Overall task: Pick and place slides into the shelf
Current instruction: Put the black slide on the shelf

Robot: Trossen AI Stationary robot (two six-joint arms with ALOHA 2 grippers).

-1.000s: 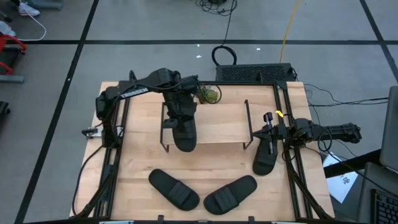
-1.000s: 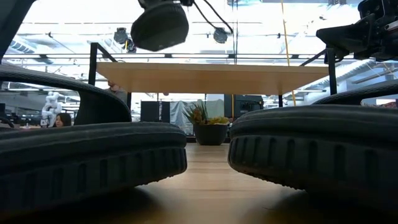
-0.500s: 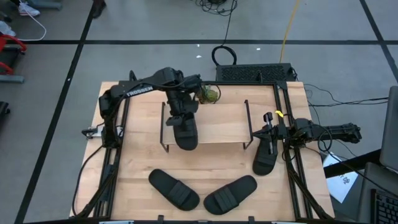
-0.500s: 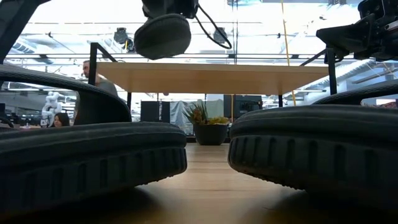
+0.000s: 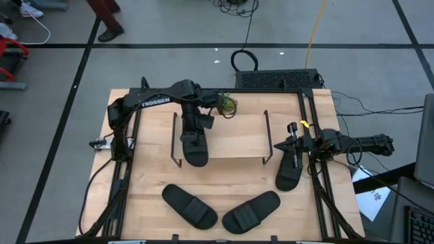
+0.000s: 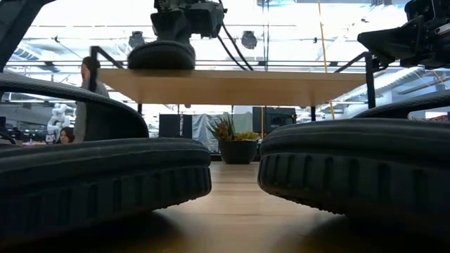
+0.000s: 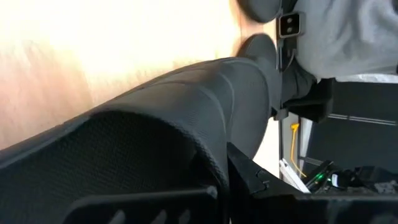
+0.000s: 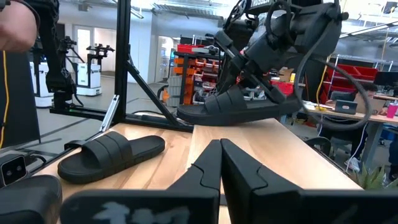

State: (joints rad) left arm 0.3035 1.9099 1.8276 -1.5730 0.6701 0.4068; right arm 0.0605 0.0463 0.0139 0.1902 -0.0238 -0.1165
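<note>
So the left gripper (image 5: 194, 124) is clamped on one slide (image 5: 193, 146), which sits flat on the left part of the shelf (image 5: 237, 139) top, toe poking over the near edge. The right gripper (image 5: 293, 144) waits at the table's right side with its fingers together, high above another slide (image 5: 288, 169). Two more slides (image 5: 190, 205) lie on the table (image 5: 149, 176) near the front edge.
</note>
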